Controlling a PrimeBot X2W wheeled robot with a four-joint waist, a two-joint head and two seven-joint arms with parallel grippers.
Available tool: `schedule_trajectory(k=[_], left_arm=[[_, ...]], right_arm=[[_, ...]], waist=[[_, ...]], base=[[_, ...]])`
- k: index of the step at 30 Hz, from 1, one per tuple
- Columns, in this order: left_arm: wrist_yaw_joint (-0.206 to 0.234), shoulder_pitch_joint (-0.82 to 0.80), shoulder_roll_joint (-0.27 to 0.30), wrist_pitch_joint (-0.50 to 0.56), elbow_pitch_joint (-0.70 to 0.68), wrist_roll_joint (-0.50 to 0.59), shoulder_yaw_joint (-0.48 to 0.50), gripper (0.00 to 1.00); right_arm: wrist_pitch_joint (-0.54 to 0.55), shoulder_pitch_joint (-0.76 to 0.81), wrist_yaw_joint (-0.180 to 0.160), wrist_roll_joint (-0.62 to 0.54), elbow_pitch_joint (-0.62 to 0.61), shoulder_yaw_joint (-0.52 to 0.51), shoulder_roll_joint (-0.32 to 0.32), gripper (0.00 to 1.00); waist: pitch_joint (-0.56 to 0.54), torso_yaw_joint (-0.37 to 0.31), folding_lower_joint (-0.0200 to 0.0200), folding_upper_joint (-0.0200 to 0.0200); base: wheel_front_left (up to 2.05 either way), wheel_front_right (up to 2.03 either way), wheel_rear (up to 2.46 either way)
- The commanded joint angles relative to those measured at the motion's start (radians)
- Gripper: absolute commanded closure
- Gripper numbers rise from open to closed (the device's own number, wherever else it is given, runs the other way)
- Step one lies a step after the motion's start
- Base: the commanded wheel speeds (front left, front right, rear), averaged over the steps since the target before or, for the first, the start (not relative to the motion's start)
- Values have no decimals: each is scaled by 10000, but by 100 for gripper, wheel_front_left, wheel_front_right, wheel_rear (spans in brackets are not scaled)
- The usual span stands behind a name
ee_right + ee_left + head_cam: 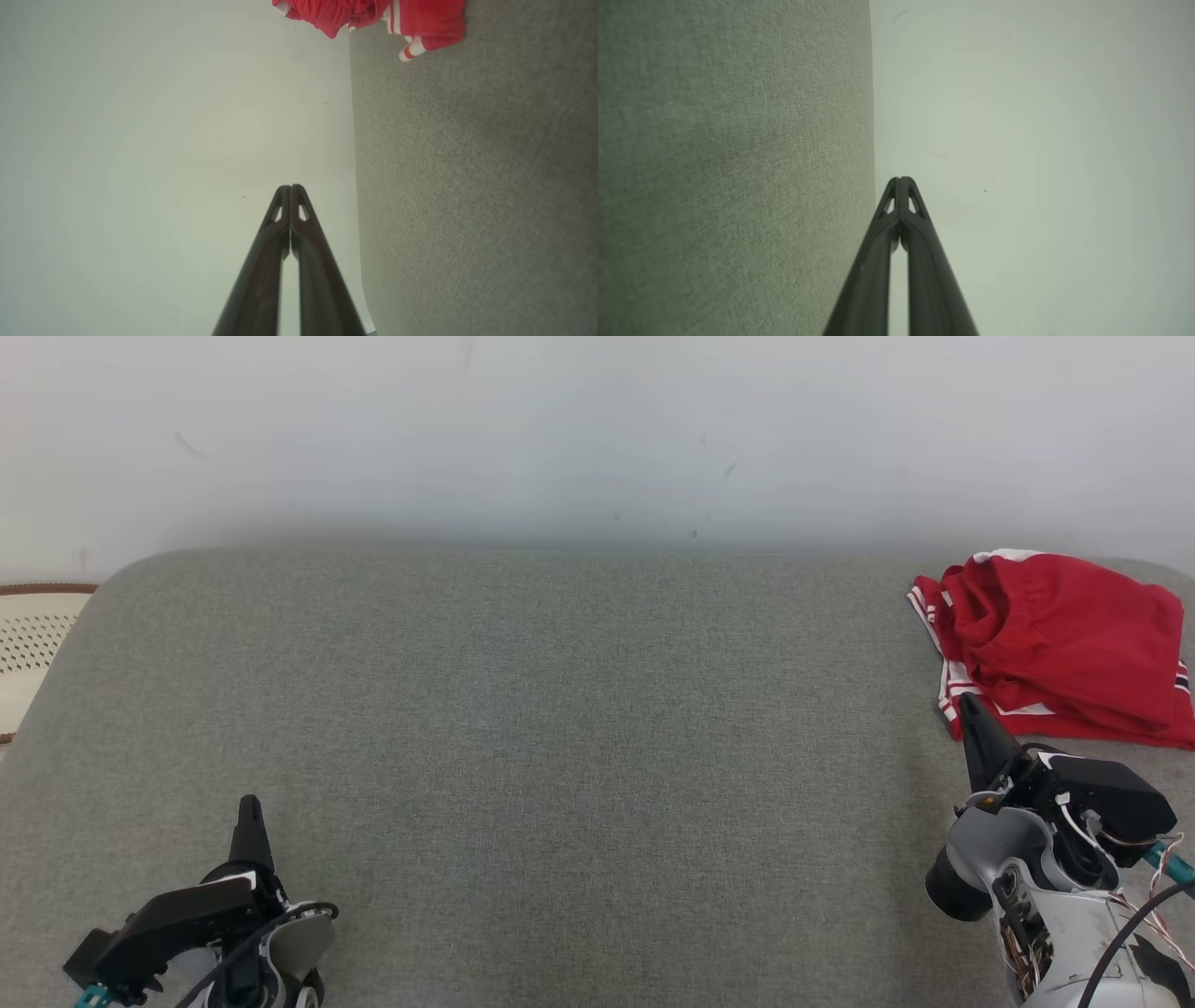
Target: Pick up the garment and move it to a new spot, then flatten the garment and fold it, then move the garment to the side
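The garment [1064, 644] is a crumpled red piece with white stripes, lying at the far right of the grey cushion [560, 728]; its edge also shows at the top of the right wrist view as the garment [373, 14]. My right gripper [968, 705] is shut and empty, its tips just at the near left edge of the garment. My left gripper [249, 803] is shut and empty at the lower left, far from the cloth. The wrist views show the left gripper [900, 179] and the right gripper [290, 187] with fingers pressed together, pointing at the wall.
A pale wall [597, 429] rises behind the cushion. A cream perforated object with a brown rim [33, 644] sits past the cushion's left end. The wide grey surface lies between the two arms.
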Motion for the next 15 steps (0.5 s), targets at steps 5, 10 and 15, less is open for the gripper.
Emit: schedule_trajectory(k=[5,10,15], left_arm=[[-30,-11,-8,49,22,-26,15,100],[-30,-11,-8,49,22,-26,15,100],[-30,-10,-8,49,21,-28,15,100]], right_arm=[[62,-35,4,25,21,4,-26,100],[63,-35,4,24,21,0,-26,100],[63,-35,4,24,21,2,-27,100]], waist=[[0,0,0,-1],[0,0,0,-1],[0,0,0,-1]], base=[[0,0,0],[0,0,0],[0,0,0]])
